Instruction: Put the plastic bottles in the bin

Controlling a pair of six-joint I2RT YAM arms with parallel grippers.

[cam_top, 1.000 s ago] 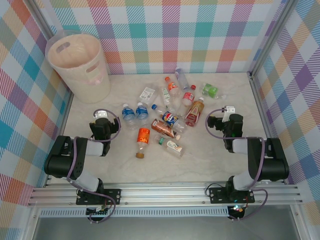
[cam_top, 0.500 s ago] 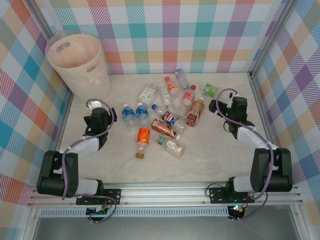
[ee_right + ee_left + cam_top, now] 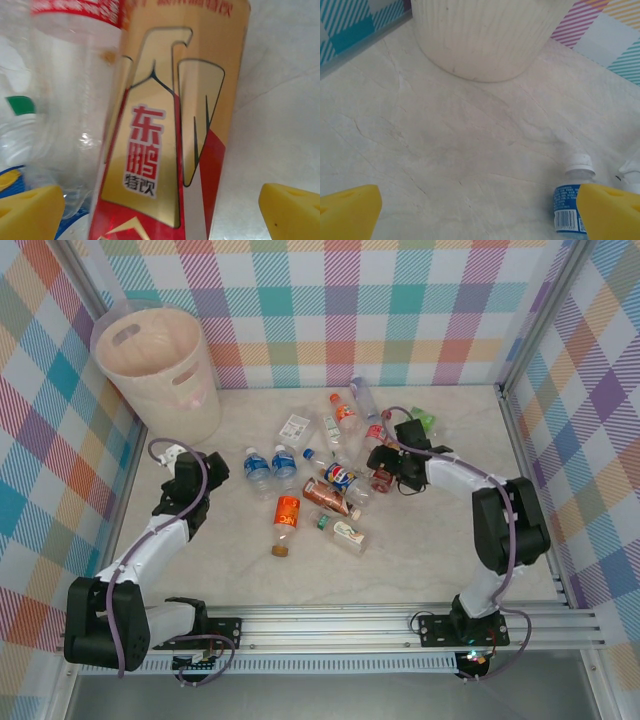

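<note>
Cut off: in the left wrist view the bin [image 3: 485,35] shows only its ribbed base.
Bottles: the plastic bottles [image 3: 330,480] lie scattered mid-desk [image 3: 430,550], clear with coloured labels.
Bin: cream-white, upright, far-left corner.
Left hand [image 3: 186,466]: spread, beside a blue-labelled bottle [image 3: 567,205].
Right hand [image 3: 386,464]: spread, straddling a gold-and-red bottle [image 3: 170,125].

Pale marbled tabletop [image 3: 420,560], evenly lit, bounded behind and to both sides by pastel plaid walls [image 3: 400,310], with aluminium rails [image 3: 330,625] along its near edge.
</note>
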